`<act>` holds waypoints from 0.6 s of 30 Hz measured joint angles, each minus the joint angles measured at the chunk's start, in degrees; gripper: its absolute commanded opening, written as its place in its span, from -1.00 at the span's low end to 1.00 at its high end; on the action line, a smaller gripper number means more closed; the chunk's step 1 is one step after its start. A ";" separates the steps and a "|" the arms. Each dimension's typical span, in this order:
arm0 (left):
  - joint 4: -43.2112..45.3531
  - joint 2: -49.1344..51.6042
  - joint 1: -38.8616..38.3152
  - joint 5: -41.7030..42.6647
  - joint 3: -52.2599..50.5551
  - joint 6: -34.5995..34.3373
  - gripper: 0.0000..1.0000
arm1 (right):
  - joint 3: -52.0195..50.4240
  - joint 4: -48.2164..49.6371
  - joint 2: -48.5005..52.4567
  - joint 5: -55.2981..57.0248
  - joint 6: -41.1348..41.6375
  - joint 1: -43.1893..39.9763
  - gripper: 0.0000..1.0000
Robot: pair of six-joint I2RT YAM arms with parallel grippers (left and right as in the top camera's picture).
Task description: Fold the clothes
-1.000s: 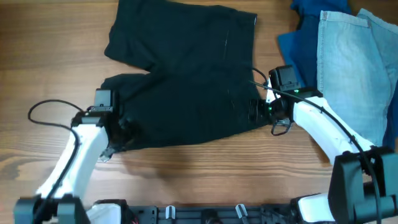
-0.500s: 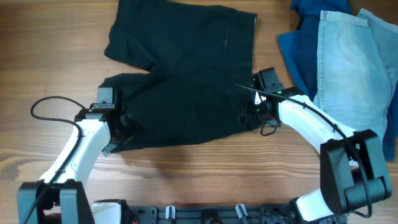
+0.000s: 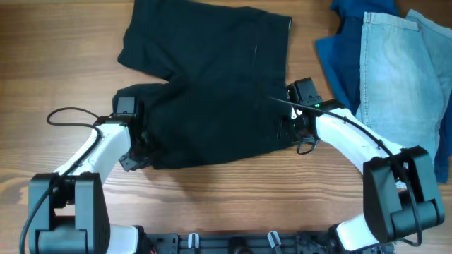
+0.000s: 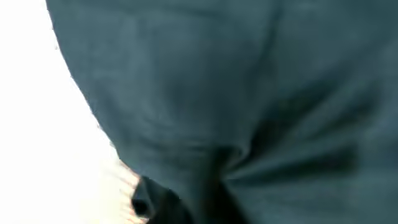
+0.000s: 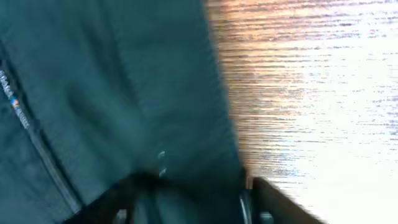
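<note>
One pair soft matte black shorts (image 3: pixel 205 63), rumpled; wood-grain table (image 3: pixel 56 42).

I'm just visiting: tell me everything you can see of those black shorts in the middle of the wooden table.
The black soft-fabric shorts lie spread flat on the wooden table, matte and lightly wrinkled, both legs pointing left with a notch between them, waist to the right. The left gripper meets the nearer leg's hem and the right gripper the waist edge; whether either pinches the cloth is unclear. The right wrist view shows a tiny pale printed label. The deep-blue garment beside them lies apart.
</note>
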 measured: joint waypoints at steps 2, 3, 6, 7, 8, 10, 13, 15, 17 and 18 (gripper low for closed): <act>-0.04 0.00 -0.02 -0.11 0.02 -0.02 -0.92 | 0.00 0.02 0.00 0.07 -0.02 0.00 -0.91; -0.24 0.00 -0.02 -0.13 0.09 -0.02 -0.92 | 0.00 0.07 0.00 0.09 0.07 0.00 -0.92; -2.29 -0.07 0.00 -0.48 0.44 -0.02 -0.92 | 0.00 -1.14 0.00 0.04 0.42 0.00 -0.91; -3.93 -0.31 0.00 -0.52 0.44 -0.02 -0.92 | 0.00 -1.81 -0.11 0.02 0.57 0.00 -0.91; -4.98 -0.85 0.00 -0.52 0.44 -0.02 -0.92 | 0.00 -2.47 -0.44 0.00 0.61 0.00 -0.91; -7.15 -4.59 0.00 -0.52 0.55 0.00 -0.92 | 0.00 -4.83 -3.76 0.02 0.81 0.00 -0.91; -10.56 -11.78 0.00 -0.52 1.03 0.00 -0.92 | 0.00 -10.49 -12.31 -0.09 0.81 -0.07 -0.92; -15.32 -18.25 0.00 -0.50 1.75 0.00 -0.92 | 0.04 -15.47 -19.58 -0.24 0.81 -0.87 -0.91; -20.15 -25.07 -0.02 -0.46 4.79 0.00 -0.92 | 0.11 -22.05 -27.43 -0.28 1.31 -2.34 -0.91; -21.77 -27.32 -0.02 -0.44 6.47 0.07 -0.92 | 0.13 -24.20 -29.97 -0.44 1.77 -2.54 -0.92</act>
